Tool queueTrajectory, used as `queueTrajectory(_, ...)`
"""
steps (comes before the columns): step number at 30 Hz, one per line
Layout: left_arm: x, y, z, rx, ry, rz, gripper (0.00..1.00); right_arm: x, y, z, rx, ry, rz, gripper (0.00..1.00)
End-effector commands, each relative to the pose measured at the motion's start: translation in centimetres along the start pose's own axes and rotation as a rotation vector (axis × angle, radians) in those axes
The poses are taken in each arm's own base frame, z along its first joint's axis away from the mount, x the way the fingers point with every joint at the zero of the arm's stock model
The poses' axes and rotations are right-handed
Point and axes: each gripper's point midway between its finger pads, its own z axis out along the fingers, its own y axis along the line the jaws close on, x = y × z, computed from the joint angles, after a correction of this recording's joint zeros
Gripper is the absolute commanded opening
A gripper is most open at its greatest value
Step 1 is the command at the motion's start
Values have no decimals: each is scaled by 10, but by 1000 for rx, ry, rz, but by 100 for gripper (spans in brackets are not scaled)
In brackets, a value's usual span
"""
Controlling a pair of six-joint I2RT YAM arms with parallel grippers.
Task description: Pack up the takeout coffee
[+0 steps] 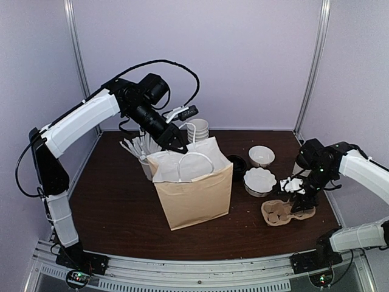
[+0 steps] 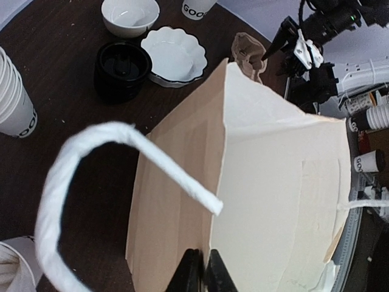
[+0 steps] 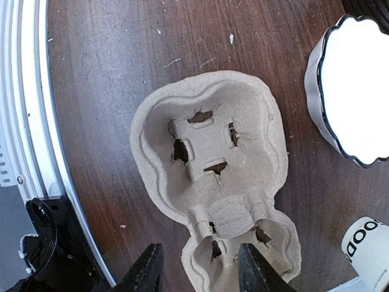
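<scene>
**Status.** My left claw (image 2: 202, 275) is closed flat on the rim of the paper bag (image 1: 194, 194). It pinches one wall so that the mouth stands open. My right claw (image 3: 200, 258) is spread wide and hovers above the narrow end of the pulp cup carrier (image 3: 209, 176). The carrier lies on the worktop (image 1: 121, 201) near the scalloped white dish (image 3: 355, 85). The takeout coffee cup (image 3: 366, 246), marked GOOD, sits just beside my right claw, outside both bag and carrier. Its top is cut off in the views that show it, so I cannot tell whether it is lidded.

**Hazards.**
1. Cup strike. The cup is close to my right claw. A sideways swing while I lift the carrier is likely to topple it.
2. Carrier crush. The pulp wall looks thin and is ragged at its slots. A hard squeeze can buckle it, and a grip at one end can let the far end droop.
3. Bag collapse. I hold one wall only. If the pinch slips, the mouth can fold shut or the bag can tip.
4. Handle snag. The white twisted handle (image 2: 115, 132) loops up from the rim next to the opening and can catch a load on its way in.
</scene>
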Motion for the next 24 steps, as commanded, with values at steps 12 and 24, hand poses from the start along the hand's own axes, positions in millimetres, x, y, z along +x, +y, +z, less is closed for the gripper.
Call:
queueTrajectory(12,-3,10,0,-45,2,8,29,16,-13,26,-105,78,-152,59)
queueTrajectory(24,-4,9,0,-37,0,17,29,24,-31,45,-49,121,-215,41)
